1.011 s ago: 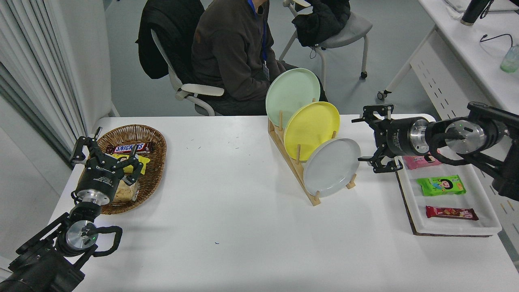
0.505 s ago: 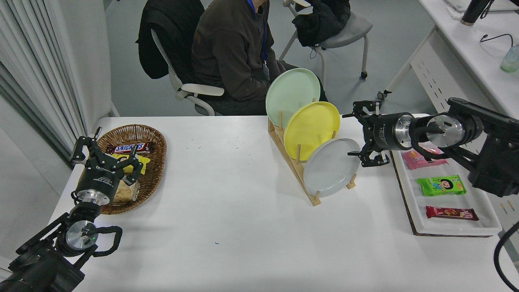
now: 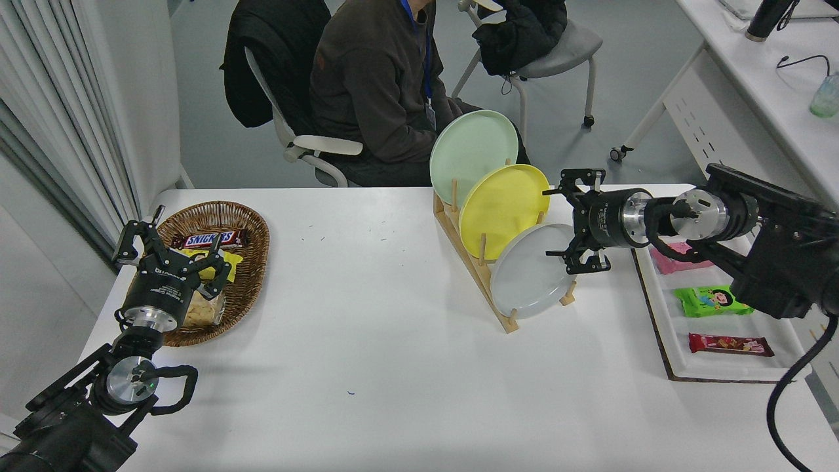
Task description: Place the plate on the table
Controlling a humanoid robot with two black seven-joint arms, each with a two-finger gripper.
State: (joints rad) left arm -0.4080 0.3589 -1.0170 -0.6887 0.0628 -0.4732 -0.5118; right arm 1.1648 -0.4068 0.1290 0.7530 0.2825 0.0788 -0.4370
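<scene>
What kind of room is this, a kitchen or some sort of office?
Most likely an office or lab used for robot trials, not a kitchen. A person sits on an office chair, a perforated-panel desk stands at the right, and plates in a wooden rack sit staged on a plain white table.

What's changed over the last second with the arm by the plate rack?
The right gripper has moved left, open, from beside the snack tray to the grey plate's right edge; nothing gripped yet. All three plates remain in the wooden rack, and the left gripper stays parked over the basket.

Light-grey plate (image 3: 529,278); white table (image 3: 367,341); yellow plate (image 3: 501,206).
</scene>
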